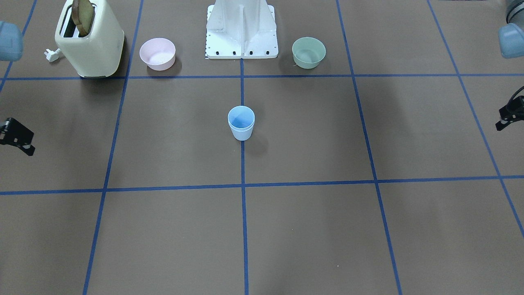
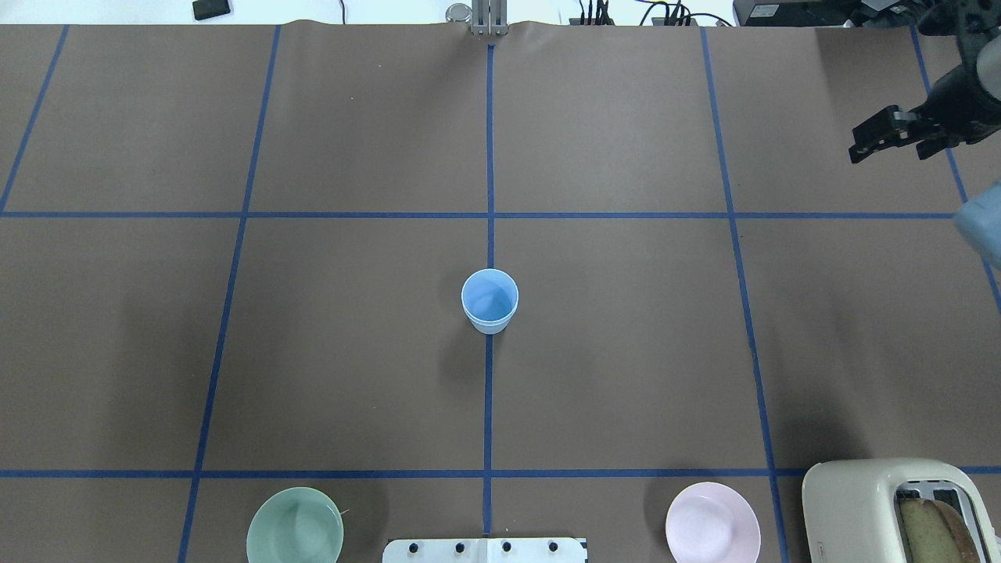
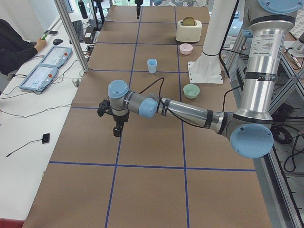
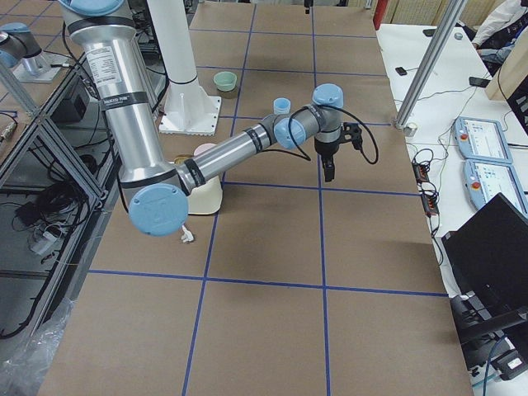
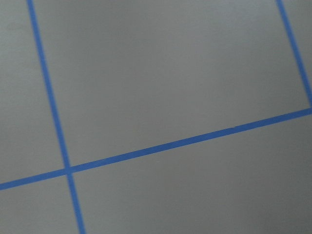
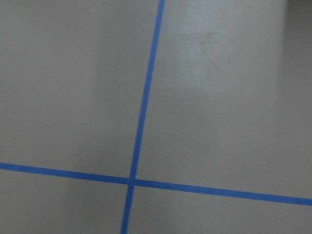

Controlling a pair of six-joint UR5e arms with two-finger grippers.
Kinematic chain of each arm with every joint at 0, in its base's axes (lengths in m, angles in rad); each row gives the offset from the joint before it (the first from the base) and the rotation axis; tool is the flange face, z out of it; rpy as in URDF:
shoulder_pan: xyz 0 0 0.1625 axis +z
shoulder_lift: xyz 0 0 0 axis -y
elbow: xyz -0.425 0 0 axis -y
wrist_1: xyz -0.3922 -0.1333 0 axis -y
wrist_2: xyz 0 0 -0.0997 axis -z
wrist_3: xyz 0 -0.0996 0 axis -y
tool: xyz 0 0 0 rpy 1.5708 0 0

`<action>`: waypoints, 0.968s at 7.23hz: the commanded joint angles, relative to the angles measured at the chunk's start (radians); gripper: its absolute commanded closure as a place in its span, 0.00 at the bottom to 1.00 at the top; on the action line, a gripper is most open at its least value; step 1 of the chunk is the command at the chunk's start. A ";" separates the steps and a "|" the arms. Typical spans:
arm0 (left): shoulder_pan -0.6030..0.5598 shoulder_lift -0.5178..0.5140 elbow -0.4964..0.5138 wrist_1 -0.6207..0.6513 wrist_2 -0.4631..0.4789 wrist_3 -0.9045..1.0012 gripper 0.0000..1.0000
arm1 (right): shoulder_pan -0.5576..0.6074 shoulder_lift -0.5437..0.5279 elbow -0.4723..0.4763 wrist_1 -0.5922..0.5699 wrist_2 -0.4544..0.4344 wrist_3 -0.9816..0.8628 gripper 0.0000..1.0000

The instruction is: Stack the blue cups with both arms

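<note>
The blue cups [image 1: 241, 125] stand upright at the table's centre on the blue centre line, one nested in the other, with a double rim showing. They also show in the overhead view [image 2: 489, 303]. My right gripper [image 2: 895, 145] hangs open and empty far out to the right of the cups, and shows at the front-facing view's left edge [image 1: 18, 139]. My left gripper [image 1: 507, 119] is at that view's right edge, half cut off. In the exterior left view [image 3: 110, 121] its fingers stand apart, open and empty. Both wrist views show only bare table and tape.
A pink bowl [image 2: 712, 522] and a mint-green bowl [image 2: 295, 525] sit either side of the white pedestal [image 2: 485, 550]. A cream toaster [image 2: 899, 508] with toast stands at the near right corner. Blue tape lines grid the brown table.
</note>
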 commanded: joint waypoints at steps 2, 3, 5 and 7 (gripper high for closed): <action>-0.095 0.028 0.082 -0.012 -0.007 0.044 0.01 | 0.216 -0.125 -0.088 0.001 0.113 -0.185 0.00; -0.127 0.030 0.111 -0.002 -0.007 0.134 0.01 | 0.262 -0.136 -0.117 0.001 0.107 -0.188 0.00; -0.137 0.031 0.136 -0.002 -0.007 0.143 0.01 | 0.274 -0.182 -0.151 0.022 0.102 -0.226 0.00; -0.135 0.034 0.151 -0.002 -0.007 0.140 0.01 | 0.279 -0.199 -0.151 0.023 0.104 -0.280 0.00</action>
